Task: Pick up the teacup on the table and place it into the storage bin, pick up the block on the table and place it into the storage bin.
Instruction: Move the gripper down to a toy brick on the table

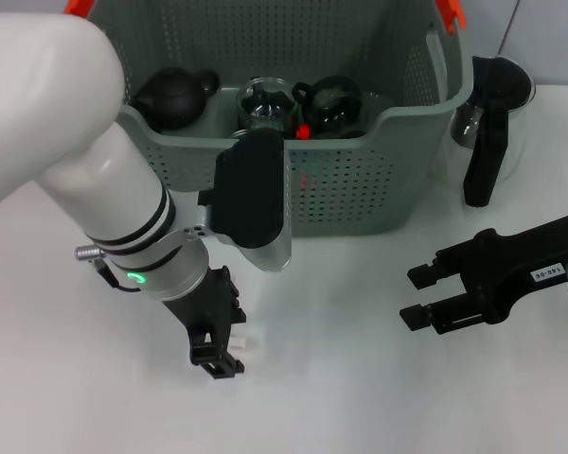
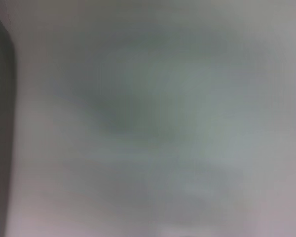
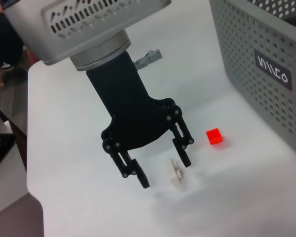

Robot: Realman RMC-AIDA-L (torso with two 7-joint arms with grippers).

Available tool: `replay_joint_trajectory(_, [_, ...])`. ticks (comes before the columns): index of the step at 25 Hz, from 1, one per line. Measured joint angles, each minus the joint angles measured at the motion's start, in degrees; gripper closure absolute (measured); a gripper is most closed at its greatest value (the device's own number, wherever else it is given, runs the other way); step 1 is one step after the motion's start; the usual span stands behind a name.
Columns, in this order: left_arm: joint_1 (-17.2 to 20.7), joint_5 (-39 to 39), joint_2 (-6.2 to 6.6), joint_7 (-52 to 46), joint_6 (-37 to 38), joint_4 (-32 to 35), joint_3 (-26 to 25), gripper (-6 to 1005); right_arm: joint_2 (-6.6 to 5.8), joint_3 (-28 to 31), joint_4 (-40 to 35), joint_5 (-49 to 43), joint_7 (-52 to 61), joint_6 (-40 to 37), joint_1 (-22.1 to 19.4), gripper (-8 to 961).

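Note:
A small white block (image 3: 177,174) lies on the white table, between the fingertips of my open left gripper (image 3: 166,173) and close to one finger. In the head view the same block (image 1: 254,342) peeks out beside my left gripper (image 1: 229,357), which points down at the table in front of the storage bin (image 1: 379,180). A red cube (image 3: 213,136) sits on the table between the gripper and the bin's labelled front (image 3: 272,69). My right gripper (image 1: 415,297) hovers open and empty to the right. The teacup is out of view.
Inside the bin are a dark brown teapot (image 1: 175,95), a glass vessel (image 1: 265,104) and a black round pot (image 1: 333,102). A black-handled glass item (image 1: 485,132) stands on the table right of the bin. My left forearm (image 1: 57,123) hides the table's left part.

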Motion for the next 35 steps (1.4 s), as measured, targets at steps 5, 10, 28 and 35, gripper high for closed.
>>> replay_joint_trajectory(5, [-0.2,1.0,0.02,-0.6,-1.7,-0.9,0.2,386,-0.02,-0.1,0.0,0.0,-0.1,0.1,0.1,287])
replay_joint_trajectory(10, [-0.5,1.0,0.02,-0.7,-2.2,-2.3,0.2,515,-0.04,-0.1,0.0,0.0,-0.2,0.3,0.1,288])
replay_joint_trajectory(28, [-0.9,1.0,-0.07,-0.7,-2.5,-3.5,0.9,640,-0.04,-0.3,0.4,-0.1,-0.6,1.1,-0.1,288])
replay_joint_trajectory(35, [-1.0,1.0,-0.07,-2.2,-2.4,-3.4,1.4,789,-0.04,-0.2,0.4,-0.1,-0.6,1.2,0.0,287])
